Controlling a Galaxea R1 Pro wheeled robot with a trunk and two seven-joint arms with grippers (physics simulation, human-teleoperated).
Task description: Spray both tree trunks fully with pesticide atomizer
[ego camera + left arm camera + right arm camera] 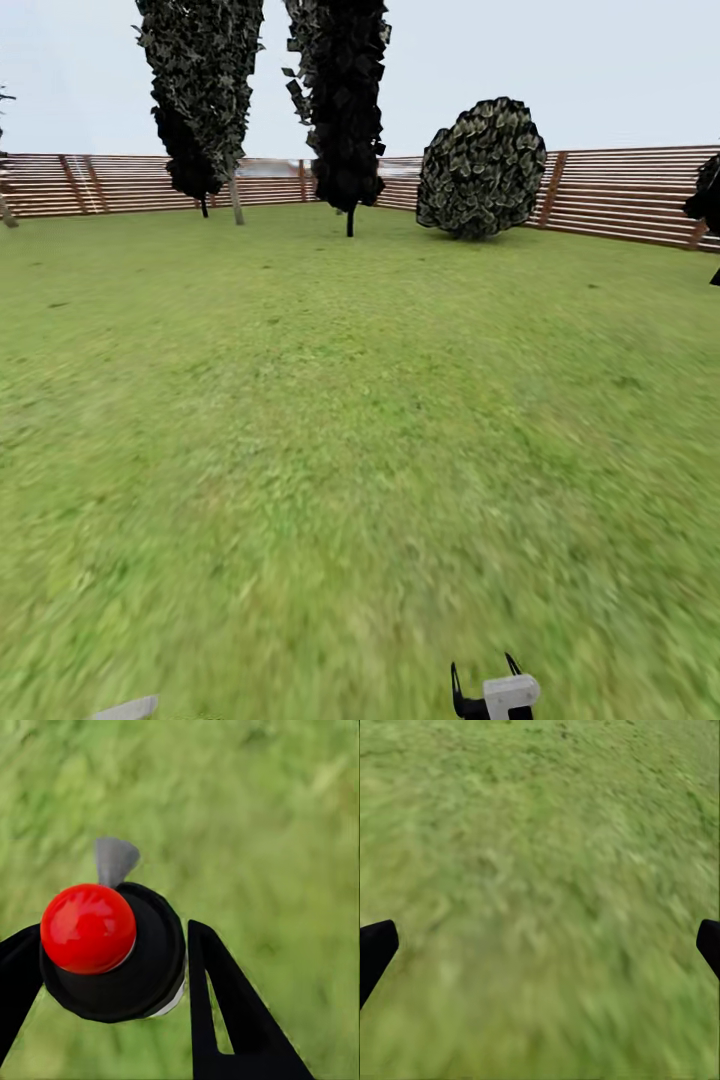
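I have the pesticide atomizer (112, 952) pinched in my left gripper (112, 982), the two black fingers closed against its round sides so the nozzle faces away from the wrist, ready to spray. It is a small, glossy black bottle capped by a smooth red ball, with a little grey fan-shaped tab jutting out beyond the ball.

My right gripper (540, 945) holds nothing; its dark fingertips sit spread wide, with blurry lawn (330, 430) between them. From the head camera, that gripper (497, 690) shows at about 5 o'clock, black with a white block.

The grass is soft, mottled green, flat all the way to a reddish slatted wooden fence (620, 195) at 10 to 2 o'clock. Near-black narrow trees (345, 100) stand at 12 o'clock, a rounded leafy bush (482, 168) at 1. I judge the bottle is being carried toward the trunks needing spray.
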